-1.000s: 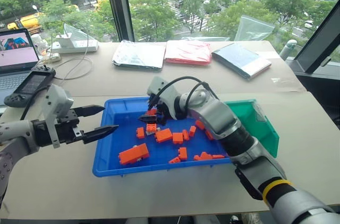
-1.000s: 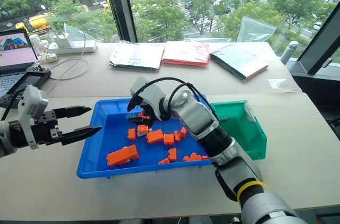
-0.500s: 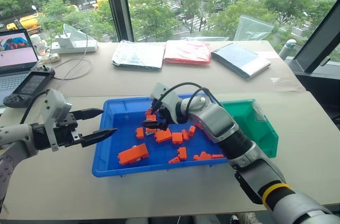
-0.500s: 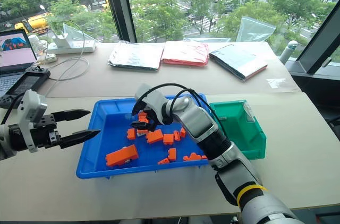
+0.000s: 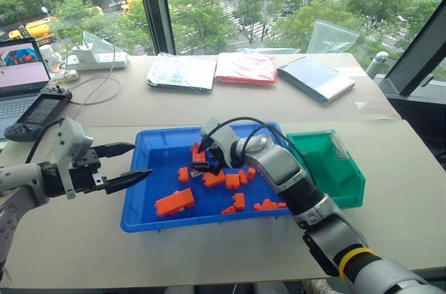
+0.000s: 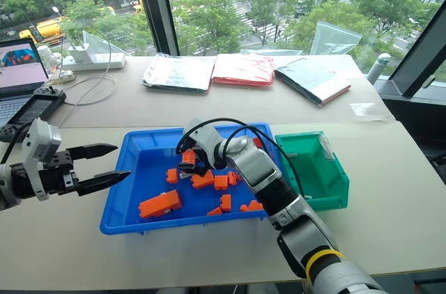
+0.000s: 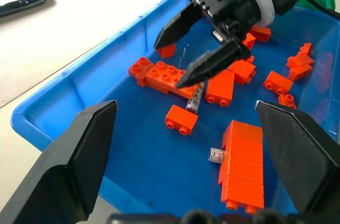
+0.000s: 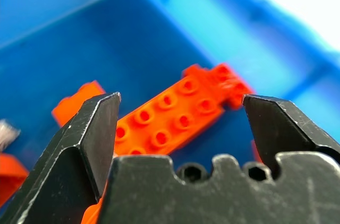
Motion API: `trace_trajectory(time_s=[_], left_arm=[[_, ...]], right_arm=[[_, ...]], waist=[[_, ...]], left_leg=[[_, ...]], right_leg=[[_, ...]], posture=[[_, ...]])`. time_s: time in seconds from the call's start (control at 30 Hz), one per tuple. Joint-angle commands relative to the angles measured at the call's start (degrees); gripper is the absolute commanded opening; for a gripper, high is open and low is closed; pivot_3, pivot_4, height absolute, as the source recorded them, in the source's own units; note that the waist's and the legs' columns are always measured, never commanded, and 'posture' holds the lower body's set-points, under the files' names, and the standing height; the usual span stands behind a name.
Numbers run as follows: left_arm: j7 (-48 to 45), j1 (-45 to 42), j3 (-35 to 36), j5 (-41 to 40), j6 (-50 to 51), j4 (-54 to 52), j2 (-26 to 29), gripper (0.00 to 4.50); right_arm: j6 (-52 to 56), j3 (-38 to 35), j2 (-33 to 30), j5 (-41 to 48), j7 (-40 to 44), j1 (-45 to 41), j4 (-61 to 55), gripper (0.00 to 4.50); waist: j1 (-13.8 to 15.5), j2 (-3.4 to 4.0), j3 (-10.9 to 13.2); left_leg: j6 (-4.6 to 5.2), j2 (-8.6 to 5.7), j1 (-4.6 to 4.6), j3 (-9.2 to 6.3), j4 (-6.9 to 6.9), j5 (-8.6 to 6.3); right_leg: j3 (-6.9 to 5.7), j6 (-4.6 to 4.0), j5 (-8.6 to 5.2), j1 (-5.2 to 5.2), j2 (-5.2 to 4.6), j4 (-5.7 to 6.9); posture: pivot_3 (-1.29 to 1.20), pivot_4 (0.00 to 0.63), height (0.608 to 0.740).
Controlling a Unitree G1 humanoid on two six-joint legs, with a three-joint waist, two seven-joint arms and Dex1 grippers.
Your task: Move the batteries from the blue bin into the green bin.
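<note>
Left wrist view: one battery (image 7: 195,97) lies on the floor of the blue bin (image 7: 69,83), slanted, one end against a long orange brick (image 7: 164,78) and just below the lower fingertip of the right gripper (image 7: 179,58); a second battery (image 7: 215,154) lies beside a large orange block (image 7: 241,165), touching its side. The right gripper hangs low inside the bin near its far wall, fingers spread wide apart with nothing between them, tips directed down at the long brick and the first battery. The right arm reaches in over the bin's right end, forearm crossing above the bricks there, with a black cable looping over the wrist (image 5: 233,123). The left gripper (image 5: 130,162) is held level outside the bin's left rim, above the tabletop, its two fingers apart and empty, pointing toward the bin interior. Loose orange bricks (image 5: 233,181) are scattered across the middle and right of the bin floor and crowd the first battery on several sides. The green bin (image 5: 341,168) stands against the blue bin's right end, touching it. Toward the table's far edge lie three flat packets (image 5: 247,69); at the far left corner sit a laptop (image 5: 22,67) and a handheld controller (image 5: 38,114).
</note>
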Motion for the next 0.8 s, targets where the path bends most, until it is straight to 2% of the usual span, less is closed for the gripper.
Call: trace_trajectory(time_s=[0.03,0.17,0.33,0.5,0.6,0.7,0.8], left_arm=[[-0.6,-0.3,0.7,0.2,-1.5,0.2,0.0,4.5],[-0.4,-1.1,-0.6,0.2,-1.7,0.4,-0.2,4.5],[-0.1,-2.7,-2.6,0.4,-1.9,0.9,-0.8,4.5],[0.6,-4.0,-4.0,0.9,-2.1,1.1,-1.6,4.5],[0.7,-3.9,-4.1,1.0,-1.9,0.9,-1.9,4.5],[0.7,-4.1,-4.5,1.0,-1.7,0.8,-2.1,4.5],[1.1,-4.9,-5.2,0.4,-1.1,0.1,-2.6,4.5]], right_arm=[[8.0,-2.6,0.6,2.7,-1.6,-1.2,-13.8,4.27],[9.6,0.1,-4.4,4.1,2.6,-1.4,-21.7,4.27],[4.3,4.0,-14.1,1.8,9.6,-8.9,-13.3,4.27],[-24.3,13.0,-20.9,-6.0,22.5,-15.3,-3.5,4.27],[-54.1,17.5,-22.3,-11.5,29.6,-19.4,5.8,4.27],[-69.3,20.0,-18.3,-15.5,31.0,-24.2,15.9,4.27],[-82.7,25.2,-15.3,-23.2,31.9,-28.6,23.5,4.27]], waist=[[0.0,0.0,0.0],[-0.1,0.0,0.0],[0.3,0.0,0.0],[-0.2,0.0,0.0],[-0.9,0.0,0.0],[-1.3,0.0,0.0],[-1.4,0.0,0.0]], left_leg=[[0.0,0.0,-0.01,0.0,-0.01,0.0],[0.01,0.01,-0.01,-0.02,-0.04,0.0],[0.0,-0.06,0.0,0.03,0.02,0.0],[0.0,-0.03,0.03,0.15,-0.01,0.0],[0.01,0.02,0.01,0.16,-0.04,0.0],[0.0,0.05,0.02,0.14,-0.05,0.0],[-0.01,0.07,0.04,0.13,-0.06,0.0]], right_leg=[[0.0,0.0,0.0,-0.02,0.0,0.0],[-0.01,0.0,0.0,-0.04,0.01,0.01],[-0.02,0.0,0.0,0.06,-0.05,-0.17],[-0.02,0.0,0.0,-0.04,0.0,-0.18],[-0.03,0.0,0.0,-0.05,0.03,-0.13],[0.0,0.0,0.0,-0.06,0.01,-0.08],[0.0,-0.01,0.0,-0.07,0.02,-0.03]], posture=[[0.0,0.15,0.74],[0.0,0.15,0.74],[0.0,0.15,0.74],[0.0,0.15,0.74],[0.0,0.15,0.74],[0.0,0.15,0.74],[0.0,0.15,0.74]])
